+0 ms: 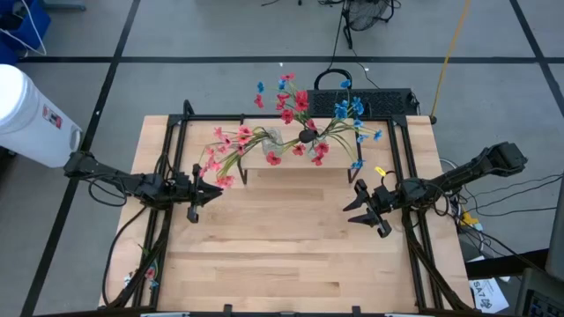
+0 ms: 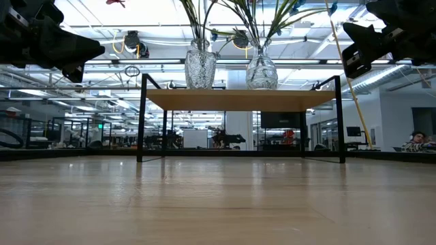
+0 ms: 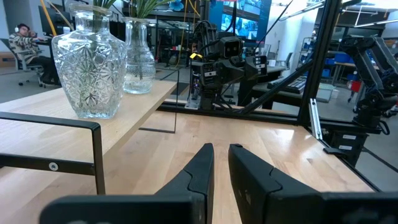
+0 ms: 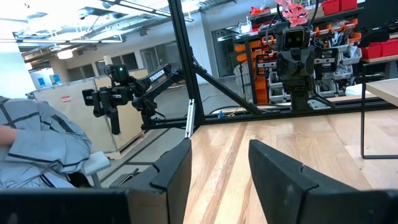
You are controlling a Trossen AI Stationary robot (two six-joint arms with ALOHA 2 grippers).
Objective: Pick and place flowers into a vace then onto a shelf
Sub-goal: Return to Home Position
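Glass vases on the 12 o'clock shelf hold flowers we judge light, floppy — grip their stems; empty left gripper at 9 narrow, right gripper at 3 wide.

The flowers are red, pink and blue, on green stems. Both vases are clear glass: the left vase is cut with star bursts, the right vase with fine ribs. The shelf is a pale wood board on black legs. The table is light wood in long strips of varied tone. The left gripper and right gripper are black. The floor is grey with dark lines.
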